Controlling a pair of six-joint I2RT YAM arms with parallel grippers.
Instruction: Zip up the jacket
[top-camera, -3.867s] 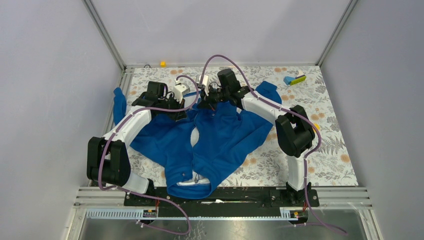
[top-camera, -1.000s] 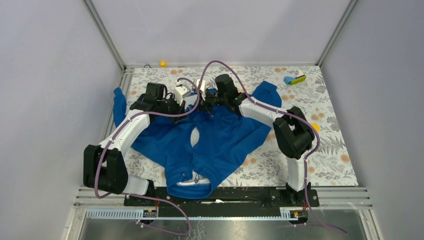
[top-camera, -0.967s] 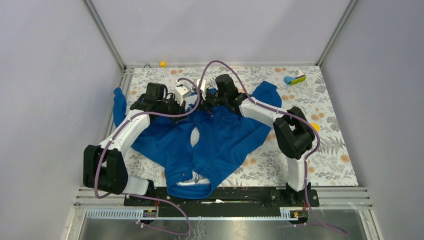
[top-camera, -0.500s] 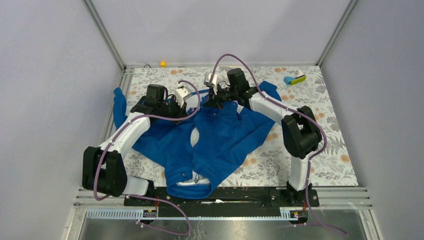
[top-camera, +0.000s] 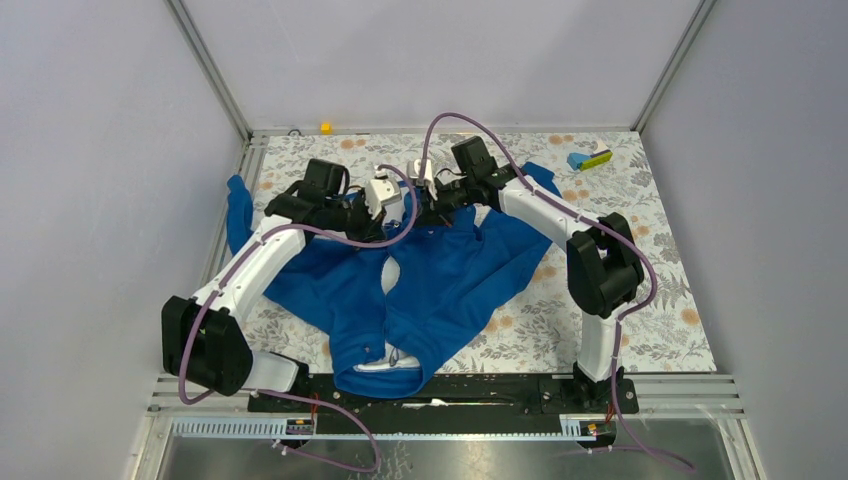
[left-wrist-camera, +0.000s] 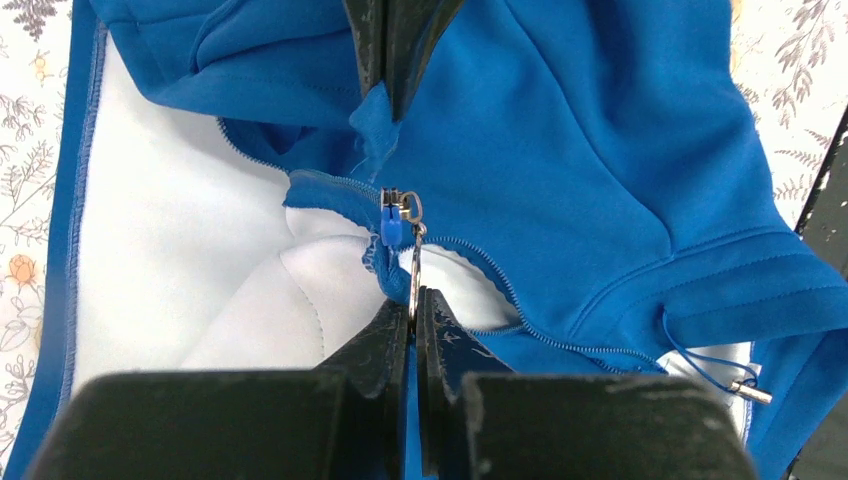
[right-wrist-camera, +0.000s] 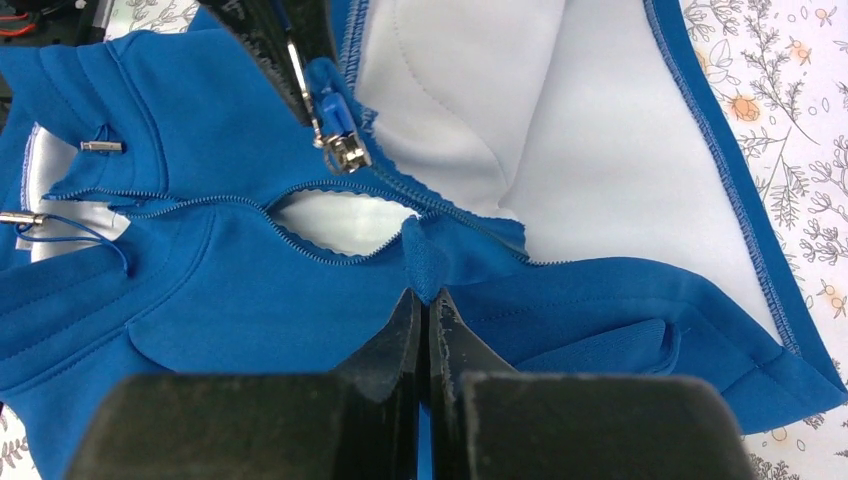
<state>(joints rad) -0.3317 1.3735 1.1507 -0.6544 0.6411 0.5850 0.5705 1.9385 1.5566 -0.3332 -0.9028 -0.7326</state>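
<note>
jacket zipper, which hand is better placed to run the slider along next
Left. The left hand is shut on the zipper pull attached to the slider, while the right hand only pinches the jacket fabric beside the zipper, anchoring it.

The top camera looks down from behind; both wrist cameras closely share the jacket (left-wrist-camera: 600, 130) and its zipper slider (left-wrist-camera: 396, 216).

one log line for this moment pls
left jaws: shut on pull | right jaws: shut on jacket fabric at zipper base | front: open, slider near base
</note>
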